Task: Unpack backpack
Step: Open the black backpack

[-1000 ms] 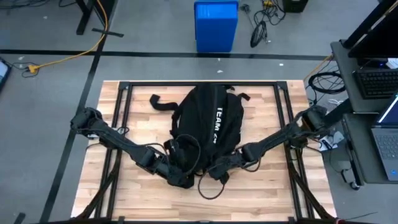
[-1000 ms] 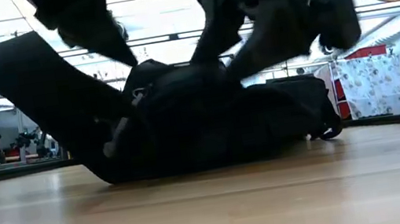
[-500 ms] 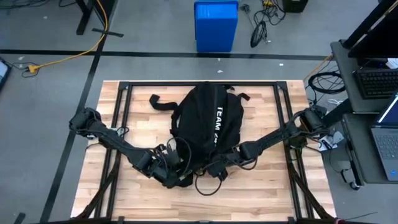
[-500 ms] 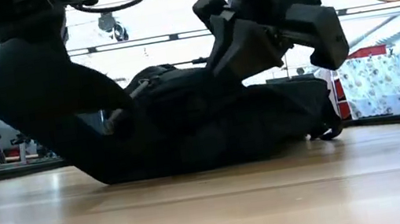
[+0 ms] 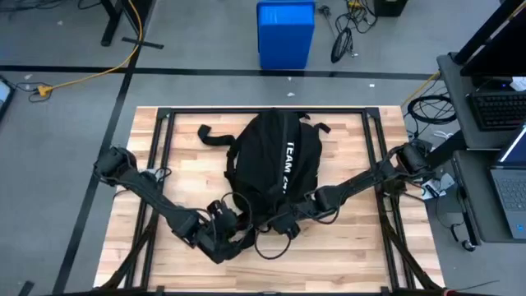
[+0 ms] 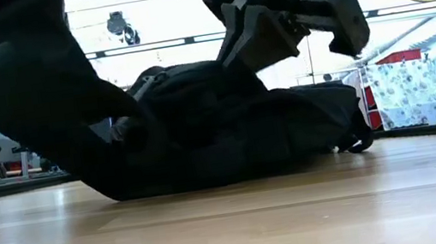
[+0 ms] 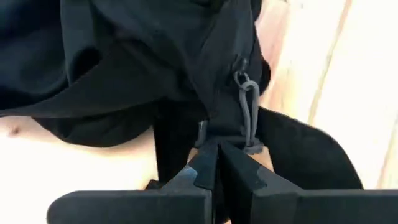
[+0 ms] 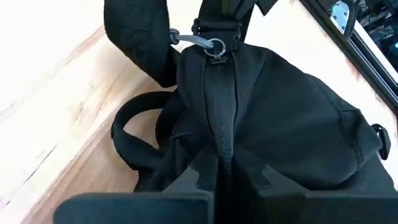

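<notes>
Black backpack (image 5: 275,164), opening hidden

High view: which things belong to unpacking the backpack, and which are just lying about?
Job:
large black fabric backpack with white lettering
left gripper, at its near end
right gripper, at its near end

Lying about:
blue plastic bin on floor
open laptop on side desk

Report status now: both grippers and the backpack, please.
Left gripper shut beside zipper cord. Right gripper shut on fabric. Large black soft fabric backpack flat, unopened. No obstruction.
</notes>
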Controlling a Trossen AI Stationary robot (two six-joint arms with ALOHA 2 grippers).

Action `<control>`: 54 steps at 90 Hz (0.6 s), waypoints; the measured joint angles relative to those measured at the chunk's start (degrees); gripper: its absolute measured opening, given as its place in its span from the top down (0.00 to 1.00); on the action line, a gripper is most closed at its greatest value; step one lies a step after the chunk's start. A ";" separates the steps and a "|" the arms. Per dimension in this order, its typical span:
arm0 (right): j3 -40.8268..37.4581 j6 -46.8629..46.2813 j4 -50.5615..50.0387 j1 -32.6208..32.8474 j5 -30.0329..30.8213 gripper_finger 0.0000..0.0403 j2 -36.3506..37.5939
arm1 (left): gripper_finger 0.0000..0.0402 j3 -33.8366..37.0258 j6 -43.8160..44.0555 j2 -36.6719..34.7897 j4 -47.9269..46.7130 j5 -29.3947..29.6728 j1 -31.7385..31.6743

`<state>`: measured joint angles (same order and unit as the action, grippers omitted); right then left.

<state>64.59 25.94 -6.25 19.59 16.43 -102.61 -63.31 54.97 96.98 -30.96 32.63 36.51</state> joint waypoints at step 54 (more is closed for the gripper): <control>2.50 -2.78 -6.94 0.00 0.11 1.00 0.07 | 0.30 -1.01 4.54 5.49 2.91 2.74 0.20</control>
<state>67.09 23.16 -13.18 19.59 16.53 -102.54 -64.31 59.51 102.47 -28.05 35.37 36.71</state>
